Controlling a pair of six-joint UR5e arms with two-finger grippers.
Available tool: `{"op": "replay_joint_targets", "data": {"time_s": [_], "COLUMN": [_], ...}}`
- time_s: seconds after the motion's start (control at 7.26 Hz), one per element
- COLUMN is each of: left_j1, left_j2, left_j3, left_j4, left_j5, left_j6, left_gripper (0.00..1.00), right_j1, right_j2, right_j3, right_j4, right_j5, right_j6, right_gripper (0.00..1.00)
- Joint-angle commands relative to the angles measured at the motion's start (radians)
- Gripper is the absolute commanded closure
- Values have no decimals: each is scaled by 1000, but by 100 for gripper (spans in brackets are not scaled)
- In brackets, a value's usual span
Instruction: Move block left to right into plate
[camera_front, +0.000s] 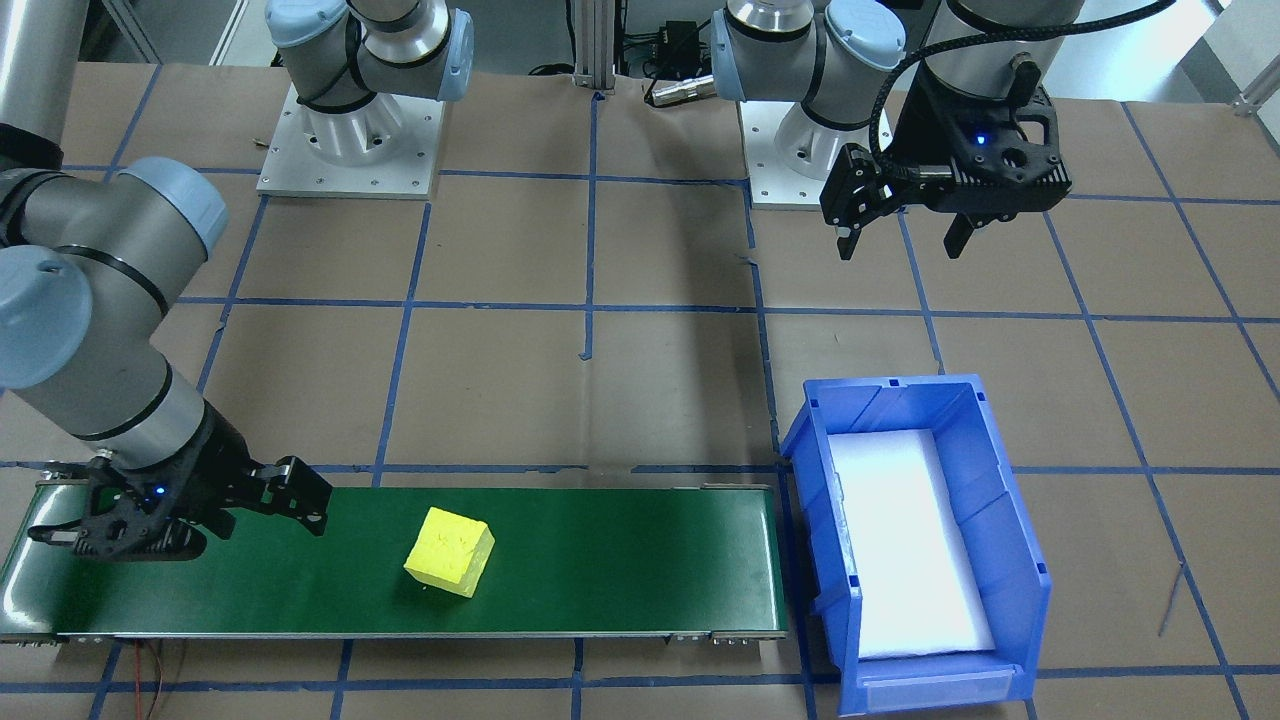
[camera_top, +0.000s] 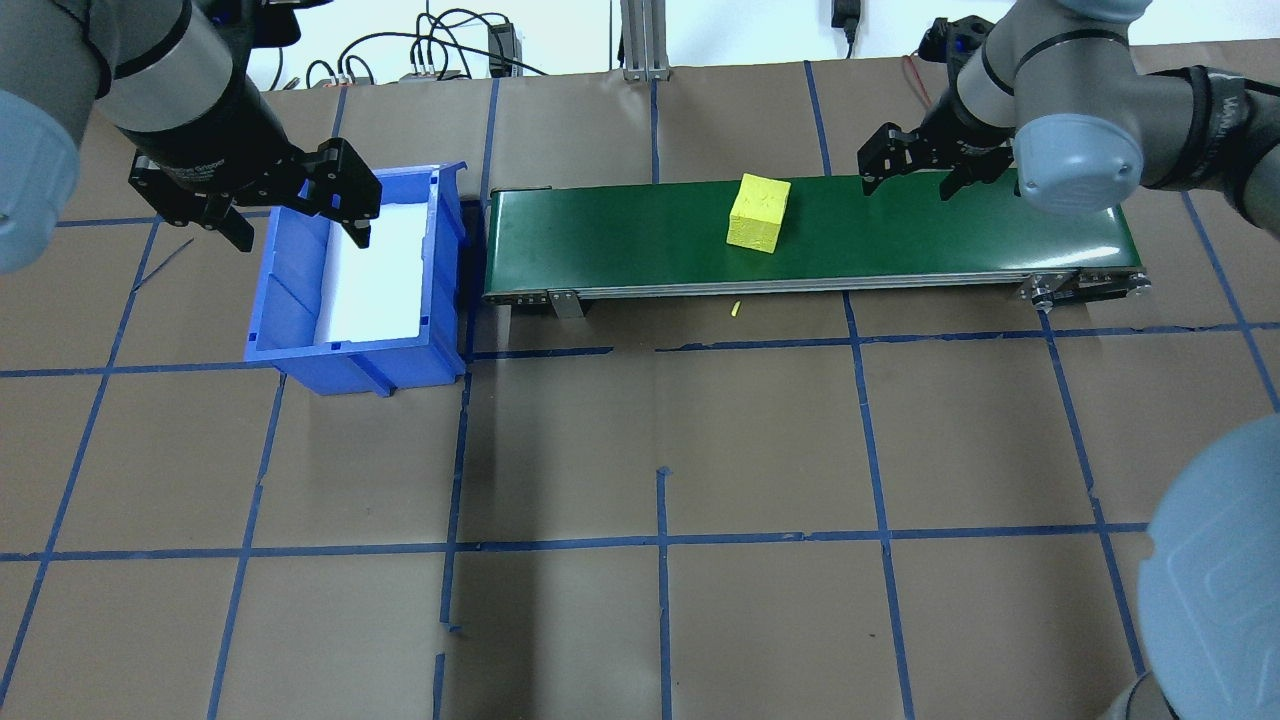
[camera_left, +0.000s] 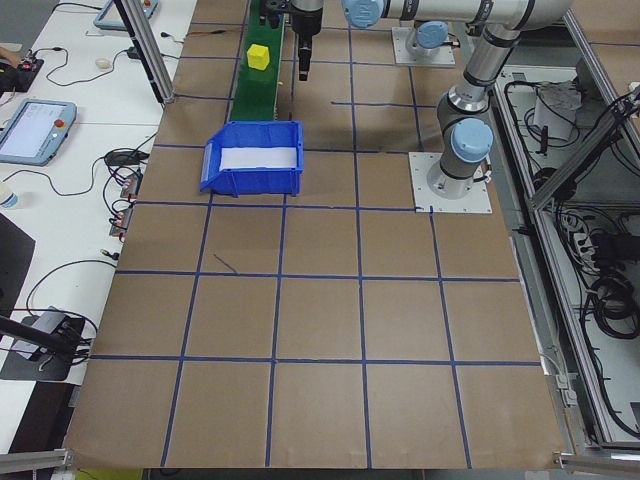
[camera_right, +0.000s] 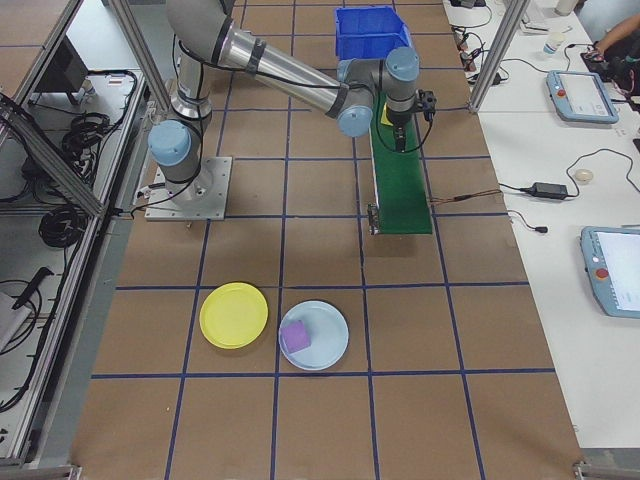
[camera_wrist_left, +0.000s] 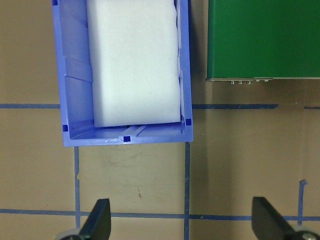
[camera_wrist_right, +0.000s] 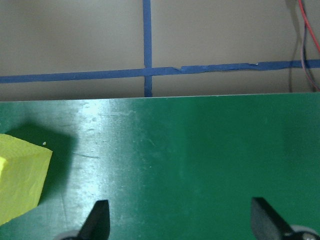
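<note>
The yellow block (camera_front: 450, 551) lies free on the green conveyor belt (camera_front: 620, 560), about mid-length and rotated out of square with the belt edges. The right gripper (camera_front: 178, 517) hangs low over the belt near its far end from the blue bin (camera_front: 925, 540), jaws spread wide and holding nothing. In the right wrist view the block shows only at the lower left edge, outside the span of the fingers (camera_wrist_right: 97, 220). The left gripper (camera_top: 292, 210) hovers above the bin's rim, also wide open and empty. The yellow plate (camera_right: 233, 315) sits on the table well apart from the belt, just beside a pale blue plate (camera_right: 314, 335) that carries a purple cube (camera_right: 297, 337).

Watch for these faults:

- Lateral miss. The block is off-centre to the right gripper. If you descend without re-centring, one finger lands on the block's top or pushes it along the belt.
- Corner grasp. The block is skewed. If you close without matching wrist rotation, the jaws probably pinch across corners and the block can twist or squirt out.
- Belt motion. You cannot tell whether the belt is running. If it is, the block drifts and your aim point goes stale.
- Wrong destination. The two plates lie side by side. A loose release may put the block on the pale blue plate or on a rim.
</note>
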Motion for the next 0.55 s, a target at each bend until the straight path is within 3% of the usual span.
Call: {"op": "replay_joint_targets", "data": {"time_s": [0.0,0.41], "left_j1": [-1,-1], "left_j2": [0,0], "left_j3": [0,-2], "left_j4": [1,0], "left_j5": [-1,2], "left_j6": [-1,-1], "left_gripper": [0,0], "right_j1": [35,61], "right_j2": [0,-6], "right_j3": [-4,-4], "right_j4": [14,31], "right_j5": [4,4], "right_j6": [68,120], "right_gripper": [0,2]}}
